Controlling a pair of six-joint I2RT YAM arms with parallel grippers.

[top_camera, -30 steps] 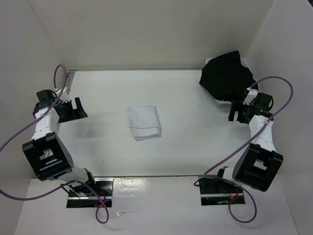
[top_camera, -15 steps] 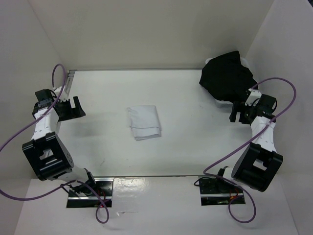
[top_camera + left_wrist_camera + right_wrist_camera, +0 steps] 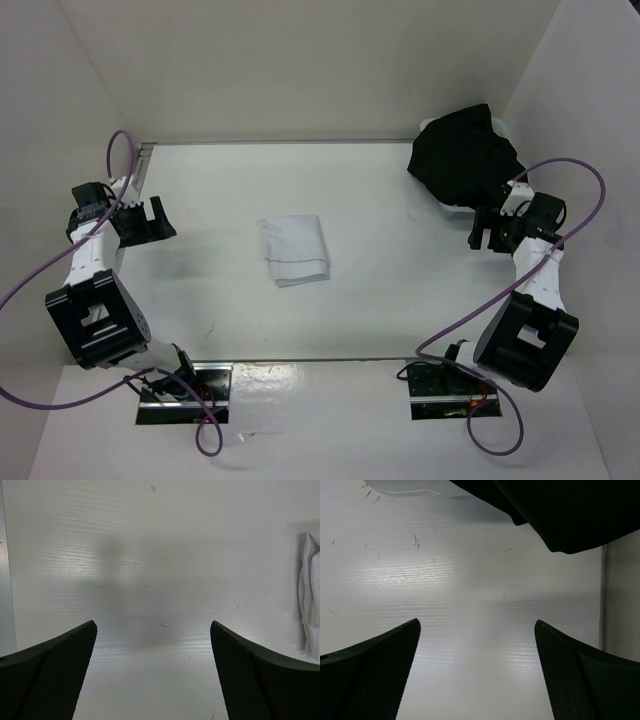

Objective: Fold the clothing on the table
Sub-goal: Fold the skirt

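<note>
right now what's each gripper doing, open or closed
left gripper: open, holding nothing
right gripper: open, holding nothing

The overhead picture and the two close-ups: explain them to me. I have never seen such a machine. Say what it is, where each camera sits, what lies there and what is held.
This is a robot: two arms bolted at the near edge of a white table. The wide picture comes from a fixed camera above and behind them. The close-ups come from cameras on the wrists; the dark shapes at the bottom are each arm's own fingers. The left gripper and the right gripper are both open and hold nothing. Mid-table lies the clothing, a small white garment folded into a rectangle. A black garment is heaped in the far right corner.
</note>
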